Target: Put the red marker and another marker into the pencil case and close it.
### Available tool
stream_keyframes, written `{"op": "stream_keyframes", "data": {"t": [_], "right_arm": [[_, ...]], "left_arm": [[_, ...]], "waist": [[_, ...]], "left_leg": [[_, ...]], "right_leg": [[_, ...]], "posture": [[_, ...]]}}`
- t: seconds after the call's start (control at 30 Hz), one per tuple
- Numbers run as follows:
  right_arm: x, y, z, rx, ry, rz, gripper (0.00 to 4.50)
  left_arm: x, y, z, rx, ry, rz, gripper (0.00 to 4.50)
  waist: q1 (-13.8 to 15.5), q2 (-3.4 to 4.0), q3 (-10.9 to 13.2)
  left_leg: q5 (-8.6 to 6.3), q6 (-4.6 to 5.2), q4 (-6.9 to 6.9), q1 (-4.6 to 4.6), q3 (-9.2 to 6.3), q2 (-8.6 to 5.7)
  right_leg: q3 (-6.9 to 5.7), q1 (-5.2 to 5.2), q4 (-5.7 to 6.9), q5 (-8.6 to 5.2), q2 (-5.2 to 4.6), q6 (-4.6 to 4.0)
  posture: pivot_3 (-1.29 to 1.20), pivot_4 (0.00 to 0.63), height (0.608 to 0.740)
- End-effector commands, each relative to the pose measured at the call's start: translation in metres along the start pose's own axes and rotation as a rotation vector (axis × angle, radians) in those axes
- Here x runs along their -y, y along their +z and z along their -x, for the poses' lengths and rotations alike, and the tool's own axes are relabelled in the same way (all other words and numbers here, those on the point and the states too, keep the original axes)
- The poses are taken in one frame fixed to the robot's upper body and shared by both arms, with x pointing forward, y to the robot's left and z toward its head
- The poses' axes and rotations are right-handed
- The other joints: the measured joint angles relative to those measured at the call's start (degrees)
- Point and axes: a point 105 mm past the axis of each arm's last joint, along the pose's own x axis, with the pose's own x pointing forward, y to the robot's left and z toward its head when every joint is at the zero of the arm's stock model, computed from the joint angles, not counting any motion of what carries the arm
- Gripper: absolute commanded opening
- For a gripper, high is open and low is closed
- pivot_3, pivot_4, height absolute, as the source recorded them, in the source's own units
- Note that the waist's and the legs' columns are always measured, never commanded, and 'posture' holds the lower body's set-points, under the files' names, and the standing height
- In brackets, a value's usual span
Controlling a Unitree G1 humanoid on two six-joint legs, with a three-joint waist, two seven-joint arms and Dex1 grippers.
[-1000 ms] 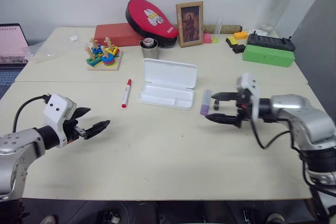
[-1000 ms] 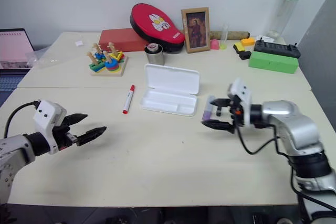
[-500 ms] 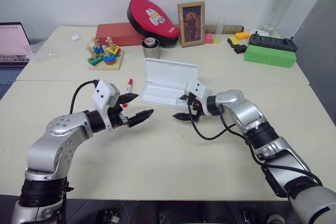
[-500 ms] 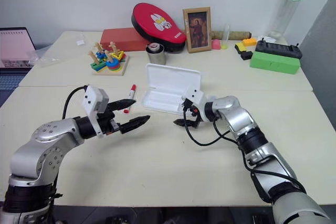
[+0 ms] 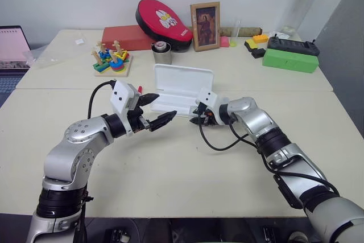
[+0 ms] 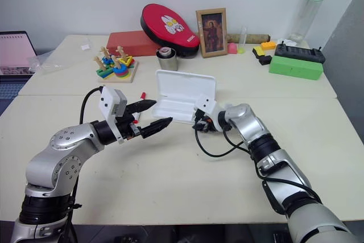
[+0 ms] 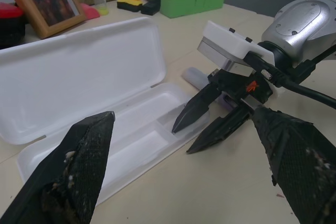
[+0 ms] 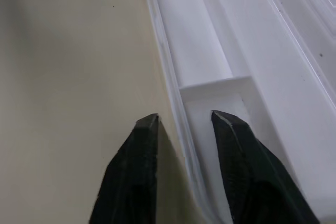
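Cream tabletop (image 5: 187, 197) fills the lower frame, with clutter along a white wall at the top. At centre lies the case (image 5: 181, 90), lid up and tray open. The right gripper (image 5: 200, 119) sits at the tray's front right corner, its fingers (image 8: 139, 171) narrowed to a small gap that straddles the tray's front rim, one finger over the table, one over the end compartment; whether they pinch the rim cannot be told. No marker shows between them. The purple marker (image 7: 195, 77) is mostly hidden behind that gripper, lying on the table just beside the case's right end. The left gripper (image 5: 154, 110) hovers left of centre, fingers spread wide and empty. Behind it the red marker (image 6: 141, 95) is largely covered; just its red tip peeks out left of the case.
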Motion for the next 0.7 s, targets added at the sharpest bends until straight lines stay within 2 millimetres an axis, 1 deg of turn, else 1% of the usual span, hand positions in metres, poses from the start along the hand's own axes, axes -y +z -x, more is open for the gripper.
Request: {"op": "stream_keyframes", "data": {"t": [0.03, 0.07, 0.1, 0.13, 0.23, 0.27, 0.37, 0.4, 0.47, 0.57, 0.63, 0.7], "right_arm": [[-0.002, 0.007, 0.002, 0.027, 0.005, 0.032, 0.57], [-0.002, 0.008, 0.003, 0.03, 0.006, 0.036, 0.27], [-0.003, 0.009, 0.004, 0.034, 0.008, 0.044, 0.1], [-0.003, 0.01, 0.005, 0.036, 0.007, 0.049, 0.04], [-0.006, 0.015, 0.009, 0.056, 0.011, 0.086, 0.04], [-0.01, 0.02, 0.011, 0.082, 0.026, 0.111, 0.04], [-0.029, 0.039, 0.023, 0.184, 0.102, 0.189, 0.04], [-0.036, 0.042, 0.028, 0.199, 0.125, 0.202, 0.04], [-0.049, 0.04, 0.035, 0.195, 0.158, 0.243, 0.04], [-0.068, 0.031, 0.041, 0.177, 0.2, 0.259, 0.04], [-0.083, 0.024, 0.043, 0.167, 0.237, 0.27, 0.04], [-0.097, 0.014, 0.042, 0.143, 0.269, 0.284, 0.04]], "left_arm": [[0.0, 0.019, 0.003, 0.049, -0.004, -0.058, 4.5], [-0.001, 0.02, 0.003, 0.05, -0.004, -0.058, 4.5], [-0.001, 0.02, 0.003, 0.05, -0.004, -0.059, 4.5], [-0.001, 0.02, 0.003, 0.05, -0.005, -0.06, 4.5], [0.001, 0.02, 0.003, 0.046, -0.015, -0.064, 4.5], [0.002, 0.02, 0.003, 0.043, -0.021, -0.068, 4.5], [0.005, 0.021, 0.007, 0.034, -0.035, -0.074, 4.5], [0.006, 0.021, 0.01, 0.028, -0.039, -0.075, 4.5], [0.008, 0.02, 0.016, 0.016, -0.045, -0.074, 4.5], [0.013, 0.017, 0.026, -0.007, -0.056, -0.059, 4.5], [0.019, 0.013, 0.033, -0.033, -0.07, -0.048, 4.5], [0.026, 0.008, 0.038, -0.064, -0.089, -0.039, 4.5]], "waist": [[0.0, 0.0, 0.0], [0.0, 0.0, 0.0], [0.0, 0.0, 0.0], [0.0, 0.0, 0.0], [0.0, 0.0, 0.0], [0.0, 0.0, 0.0], [0.0, 0.01, 0.0], [0.0, 0.01, 0.0], [-0.1, 0.01, 0.0], [-0.1, 0.01, 0.0], [0.0, 0.01, 0.0], [0.1, 0.01, 0.0]], "left_leg": [[0.0, 0.0, 0.0, 0.0, 0.0, 0.0], [0.0, 0.0, 0.0, 0.0, 0.0, 0.0], [0.0, 0.0, 0.0, 0.0, 0.0, 0.0], [0.0, 0.0, 0.0, -0.01, 0.0, 0.0], [0.0, 0.0, 0.0, -0.01, 0.0, 0.0], [0.0, 0.0, 0.0, -0.01, 0.0, 0.0], [0.0, 0.0, -0.01, -0.04, 0.0, 0.0], [0.0, 0.0, -0.01, -0.04, 0.0, 0.0], [0.0, 0.0, -0.01, -0.07, 0.0, 0.0], [-0.01, 0.01, -0.03, -0.08, 0.0, 0.0], [-0.01, 0.01, -0.02, -0.07, -0.01, 0.0], [-0.01, 0.02, -0.01, -0.04, -0.01, 0.0]], "right_leg": [[0.0, 0.0, 0.0, 0.0, 0.0, 0.0], [0.0, 0.0, 0.0, 0.0, 0.0, 0.0], [0.0, 0.0, 0.0, 0.0, 0.0, 0.0], [0.0, -0.01, 0.0, 0.0, 0.0, 0.0], [0.0, -0.01, -0.01, 0.0, 0.0, 0.0], [0.0, -0.01, -0.01, 0.0, 0.0, 0.0], [0.0, -0.03, -0.02, 0.0, 0.0, 0.0], [0.0, -0.03, -0.02, 0.0, 0.0, 0.0], [0.0, -0.05, -0.03, 0.0, 0.0, 0.0], [0.01, -0.07, -0.05, 0.0, 0.0, 0.0], [-0.01, -0.05, -0.03, -0.01, 0.0, 0.0], [0.01, 0.0, -0.04, -0.01, 0.0, 0.0]], "posture": [[0.0, 0.15, 0.74], [0.0, 0.15, 0.74], [0.0, 0.15, 0.74], [0.0, 0.15, 0.74], [0.0, 0.15, 0.74], [0.0, 0.15, 0.74], [0.0, 0.15, 0.74], [0.0, 0.15, 0.74], [0.0, 0.15, 0.74], [0.0, 0.15, 0.74], [0.0, 0.15, 0.74], [0.0, 0.15, 0.74]]}}
